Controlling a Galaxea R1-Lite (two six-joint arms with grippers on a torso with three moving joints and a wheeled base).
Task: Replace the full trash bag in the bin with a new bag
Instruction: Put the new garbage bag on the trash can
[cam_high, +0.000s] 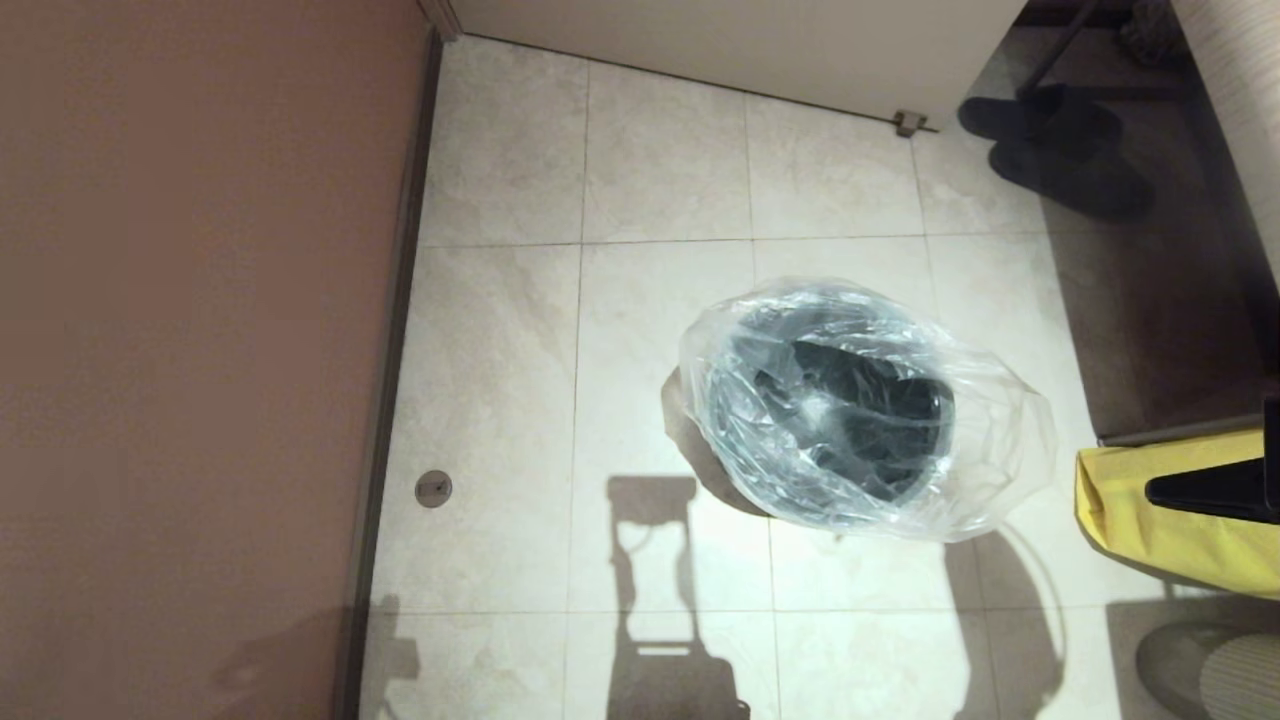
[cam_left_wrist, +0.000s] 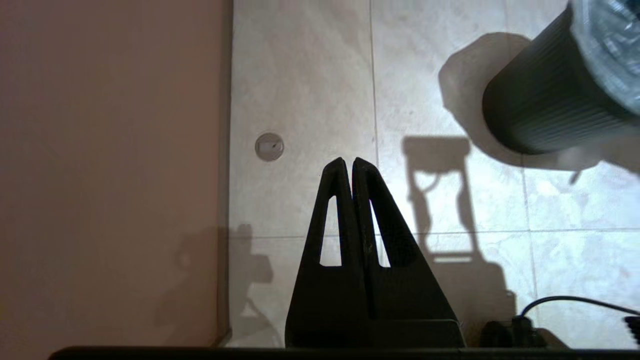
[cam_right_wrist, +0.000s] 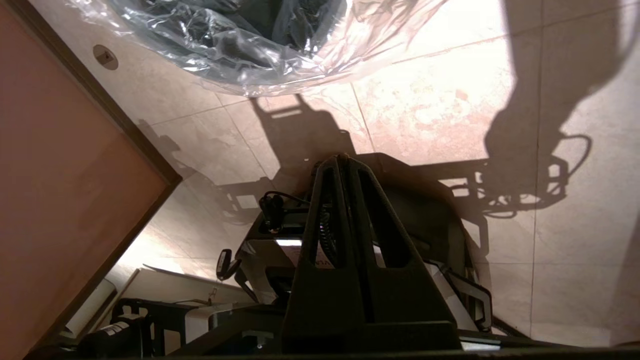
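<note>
The bin (cam_high: 870, 410) stands on the tiled floor right of centre, and its dark ribbed outer wall (cam_left_wrist: 545, 105) shows in the left wrist view. The new bag (cam_high: 990, 440), clear and crinkly, is draped over the bin's mouth and hangs wider than it; its plastic (cam_right_wrist: 250, 50) also shows in the right wrist view. My left gripper (cam_left_wrist: 348, 161) is shut with nothing in it, hanging above the floor to the bin's left. My right gripper (cam_right_wrist: 342, 157) is shut and empty too, held apart from the bag, over my own base.
A brown wall (cam_high: 190, 350) runs along the left, with a round floor fitting (cam_high: 433, 488) beside it. An opaque yellow bag (cam_high: 1150, 520) lies at the right edge under a dark part of my right arm (cam_high: 1210, 490). Dark shoes (cam_high: 1060, 150) sit at the far right.
</note>
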